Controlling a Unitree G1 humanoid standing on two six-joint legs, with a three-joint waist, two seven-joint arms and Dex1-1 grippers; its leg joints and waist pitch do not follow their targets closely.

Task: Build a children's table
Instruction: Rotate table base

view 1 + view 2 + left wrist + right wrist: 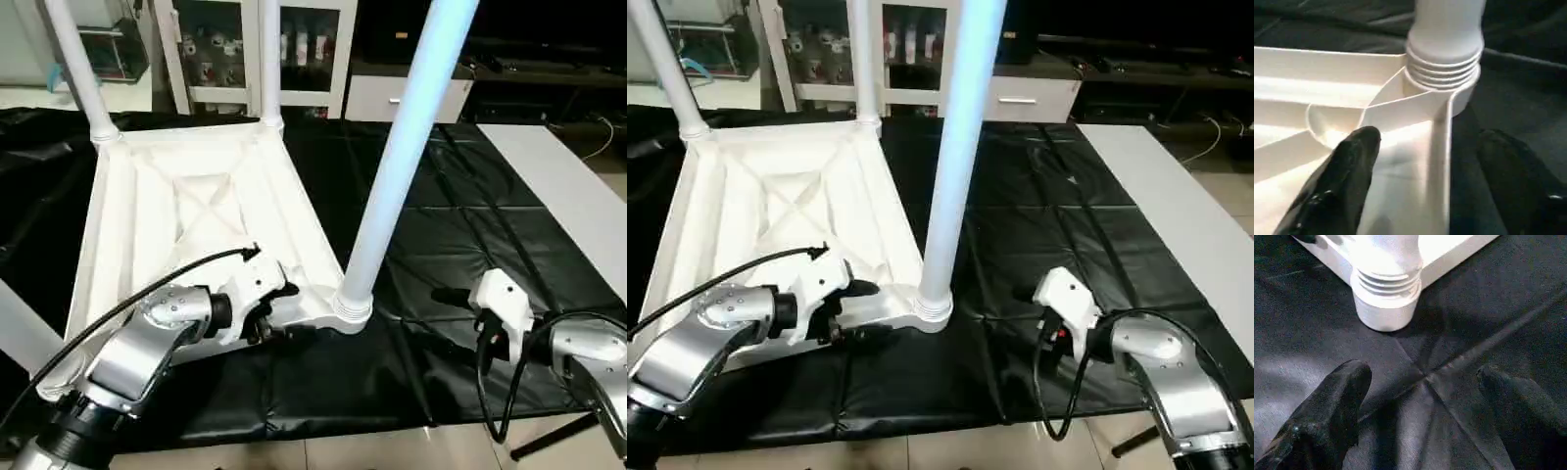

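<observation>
The white table top lies upside down on a black mat, on the mat's left half, with the X-ribbed underside facing up. Three legs stand upright in its corner sockets: one at the far left corner, one at the far right corner, and one at the near right corner, which is the closest to the camera. The ribbed collar of this near leg sits in the rounded socket. At the near left, a white tapered part reaches the picture's edge; I cannot tell if it is in its socket.

The left gripper is at the near edge of the table top, just beside the near right socket. Its fingers are spread, one over the inside of the top and one outside its wall, so it grasps nothing.

The right gripper hangs over the bare mat near the same socket, apart from it. Its fingers are spread wide and hold nothing.

A pale strip runs along the mat's right edge.
</observation>
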